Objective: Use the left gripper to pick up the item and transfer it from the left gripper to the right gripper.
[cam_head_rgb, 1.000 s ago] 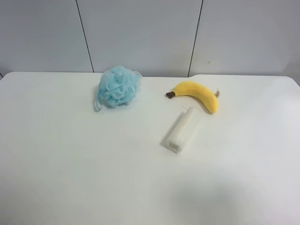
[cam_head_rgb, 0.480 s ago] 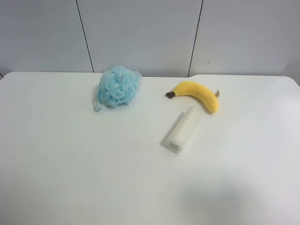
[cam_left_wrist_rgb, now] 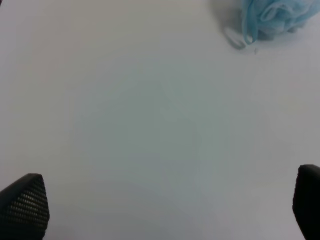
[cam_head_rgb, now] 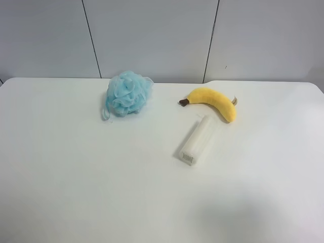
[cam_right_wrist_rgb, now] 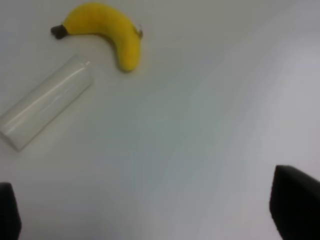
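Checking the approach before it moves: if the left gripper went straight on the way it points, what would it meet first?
Probably only the bare white table. The open left gripper has nothing between its tips; the fluffy light-blue bath pouf lies off to one side.

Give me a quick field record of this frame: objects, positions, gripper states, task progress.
surface: white table
item: plush banana, lying flat on the table, dark stem tip toward the pouf
packet: white translucent packet, just in front of the banana in the exterior high view; contact unclear
pouf: light-blue bath pouf, apart from both
left gripper: open, empty, above bare table, pouf at view edge
right gripper: open, empty, banana and packet in view
progress: banana not yet picked up
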Controlling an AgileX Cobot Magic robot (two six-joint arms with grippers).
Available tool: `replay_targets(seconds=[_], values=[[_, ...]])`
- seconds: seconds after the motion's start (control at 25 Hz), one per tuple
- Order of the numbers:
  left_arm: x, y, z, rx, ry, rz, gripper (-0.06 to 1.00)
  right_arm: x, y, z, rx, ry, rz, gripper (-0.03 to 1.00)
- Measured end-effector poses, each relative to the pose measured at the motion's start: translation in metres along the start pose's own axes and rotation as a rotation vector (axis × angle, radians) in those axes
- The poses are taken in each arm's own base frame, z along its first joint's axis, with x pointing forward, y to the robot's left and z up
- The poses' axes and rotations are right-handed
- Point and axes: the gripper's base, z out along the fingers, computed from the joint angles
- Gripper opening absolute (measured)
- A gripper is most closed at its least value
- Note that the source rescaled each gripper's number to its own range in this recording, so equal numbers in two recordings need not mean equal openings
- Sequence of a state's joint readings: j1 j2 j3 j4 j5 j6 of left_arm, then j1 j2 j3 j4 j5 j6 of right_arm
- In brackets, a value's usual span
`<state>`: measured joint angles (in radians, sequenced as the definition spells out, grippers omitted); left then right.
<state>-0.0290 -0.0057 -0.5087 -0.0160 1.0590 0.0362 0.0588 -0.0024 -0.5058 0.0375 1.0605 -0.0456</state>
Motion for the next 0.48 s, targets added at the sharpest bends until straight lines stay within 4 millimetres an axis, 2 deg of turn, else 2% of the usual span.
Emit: replay_targets(seconds=[0.16,0.48], values=[[0.0,-0.0003,0.0001,-0.044,0.001,-0.022,1.0,-0.0001,0.0004,0.0002,0.056,0.001,0.028,1.0],[-0.0001,-0.0007,0.0002,-0.092,0.002,-0.045,1.0,-0.0002,0.0004,0.0002,0.06,0.0,0.03,1.0]])
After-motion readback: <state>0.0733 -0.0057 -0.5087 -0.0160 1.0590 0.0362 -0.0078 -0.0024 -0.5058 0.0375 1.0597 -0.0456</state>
